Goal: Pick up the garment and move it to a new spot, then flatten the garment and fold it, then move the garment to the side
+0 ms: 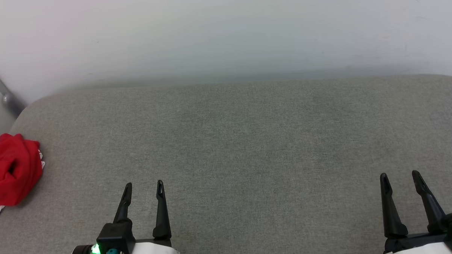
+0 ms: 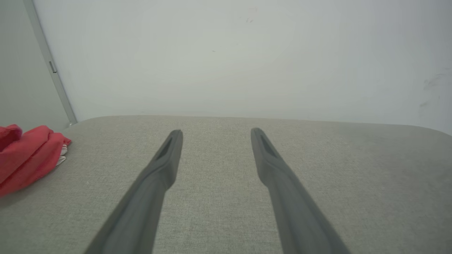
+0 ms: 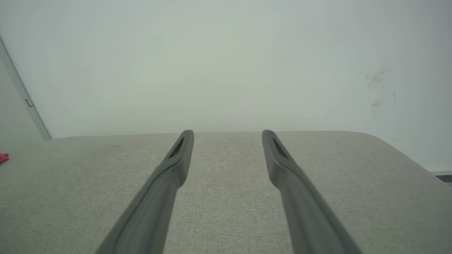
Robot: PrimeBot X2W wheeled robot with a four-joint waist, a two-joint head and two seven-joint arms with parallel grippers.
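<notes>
Lying crumpled, the garment (image 1: 11,170) sits well left of the left hand (image 1: 143,187) and right hand (image 1: 400,176), both spread empty.

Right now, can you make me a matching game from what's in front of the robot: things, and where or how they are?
1 garment
2 left gripper
3 right gripper
4 grey padded surface

A open, lower right of the head view
B crumpled at the far left edge
C stretches across the middle
D open, lower left, nearer the garment

Pairs: 1-B, 2-D, 3-A, 4-C
</notes>
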